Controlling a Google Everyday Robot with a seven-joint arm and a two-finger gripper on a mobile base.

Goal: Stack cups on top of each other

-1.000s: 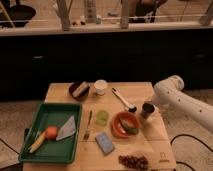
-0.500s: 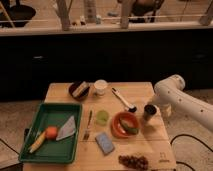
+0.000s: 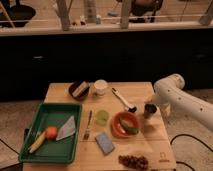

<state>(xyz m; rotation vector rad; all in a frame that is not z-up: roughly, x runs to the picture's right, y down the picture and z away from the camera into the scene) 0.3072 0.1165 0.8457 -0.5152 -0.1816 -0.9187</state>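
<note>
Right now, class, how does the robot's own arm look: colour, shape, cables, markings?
The arm is smooth white, built of thick rounded tube segments with a bulbous joint. No cables show, but small dark dots do. Its gripper, beside the dark metal cup at the table's right edge, is indistinct.

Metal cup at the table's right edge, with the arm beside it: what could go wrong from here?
1. The metal cup stands close to the right rim of the table; a nudge from the gripper might tip it off.
2. The orange dish and a utensil lie between it and the green cup and white cup, so carrying it over may clip them.
</note>
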